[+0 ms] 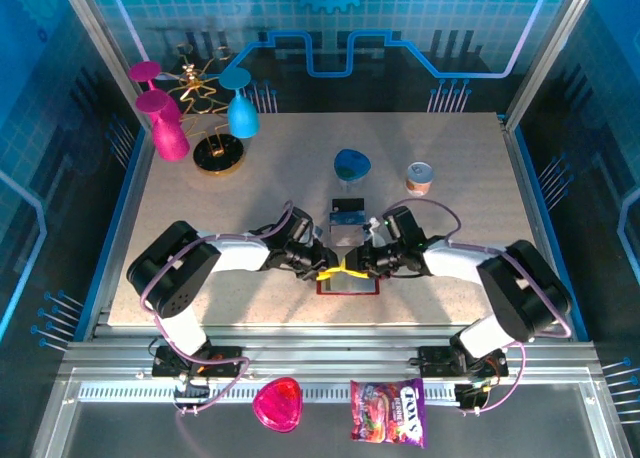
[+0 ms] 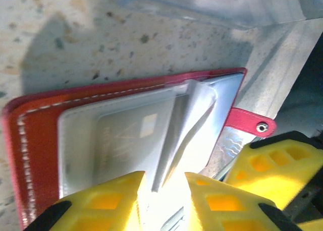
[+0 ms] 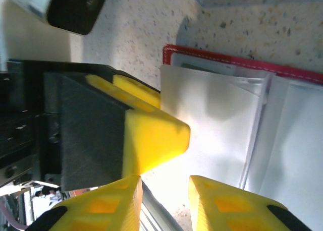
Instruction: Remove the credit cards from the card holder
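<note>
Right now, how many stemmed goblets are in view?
3: two pink plastic goblets at the table's far-left corner; a blue plastic goblet right of them, by the gold stand.

I see the dark red, white-stitched, book-style card holder [image 1: 350, 286] lying open and flat on the speckled table [image 1: 484, 214], toward its near edge, with the pale translucent pockets facing up. Its small red strap tab [image 2: 250, 122], which carries a metal snap, sticks out past one edge. One pocket sleeve [image 2: 194, 107] buckles upward mid-holder. A greyish flat rectangular card [image 2: 126, 135] with a pale square chip sits tucked inside a pocket.
</note>
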`<state>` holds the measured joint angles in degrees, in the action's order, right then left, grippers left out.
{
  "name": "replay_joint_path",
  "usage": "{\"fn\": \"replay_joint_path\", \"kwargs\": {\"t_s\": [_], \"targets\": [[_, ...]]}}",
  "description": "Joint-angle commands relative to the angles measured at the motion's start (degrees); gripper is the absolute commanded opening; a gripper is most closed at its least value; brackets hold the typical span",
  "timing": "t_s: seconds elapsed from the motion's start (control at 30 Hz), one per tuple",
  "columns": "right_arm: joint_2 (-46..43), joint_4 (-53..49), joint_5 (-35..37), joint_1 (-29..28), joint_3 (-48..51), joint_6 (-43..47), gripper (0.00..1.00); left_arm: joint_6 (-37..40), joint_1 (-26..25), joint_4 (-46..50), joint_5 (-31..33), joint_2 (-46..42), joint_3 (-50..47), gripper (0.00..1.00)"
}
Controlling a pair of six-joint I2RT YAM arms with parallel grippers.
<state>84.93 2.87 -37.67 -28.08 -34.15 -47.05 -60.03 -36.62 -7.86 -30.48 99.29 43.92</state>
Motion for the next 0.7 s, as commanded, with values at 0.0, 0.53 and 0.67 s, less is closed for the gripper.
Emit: {"fn": "replay_joint_path", "kwargs": {"t_s": [0.0, 0.53, 0.67], "targets": [[-4.32, -8.18, 2.57, 2.25, -1.44, 2.77, 0.31, 0.13, -0.5, 1.3, -1.99, -2.05, 2.46, 0.29], [-18.44, -20.68, 6.13, 11.6, 0.1, 7.34, 0.33, 1.14, -3.66, 4.57, -4.62, 4.11, 12.46, 0.46], [-20.66, -21.11, 6.36, 12.45, 1.23, 6.89, 0.33, 0.97, -4.63, 4.58, -4.63, 5.77, 13.65, 0.49]]}}
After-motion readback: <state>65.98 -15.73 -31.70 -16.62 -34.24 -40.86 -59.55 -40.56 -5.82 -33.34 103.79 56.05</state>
